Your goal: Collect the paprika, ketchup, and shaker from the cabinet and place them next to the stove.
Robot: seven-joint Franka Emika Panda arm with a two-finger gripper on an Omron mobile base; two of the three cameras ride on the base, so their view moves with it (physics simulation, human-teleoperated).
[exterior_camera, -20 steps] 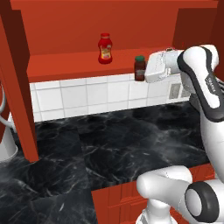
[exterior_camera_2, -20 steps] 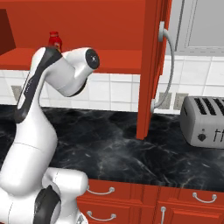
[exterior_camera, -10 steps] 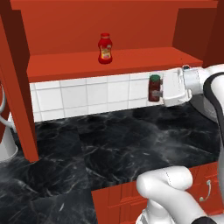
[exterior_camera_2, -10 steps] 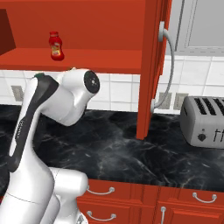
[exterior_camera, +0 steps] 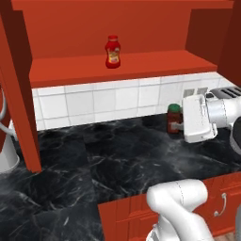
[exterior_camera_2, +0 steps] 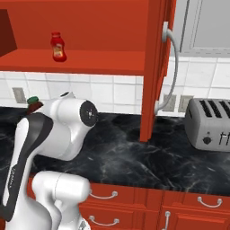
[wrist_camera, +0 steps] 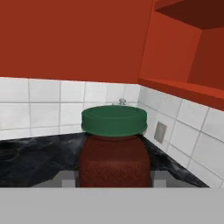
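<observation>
Black marble bench [exterior_camera: 94, 164] under red cabinet [exterior_camera: 117, 66]. Claw [exterior_camera: 181, 123] pinches paprika [exterior_camera: 174, 118] upright, low near bench, likely for set-down. Ketchup [exterior_camera: 112, 52] on shelf, awaiting pickup.

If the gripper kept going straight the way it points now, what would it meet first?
Past the dark red-brown, green-lidded paprika jar already held in the gripper, probably the white tiled backsplash above the black marble counter. Depth is unclear, so this is a guess.
</observation>
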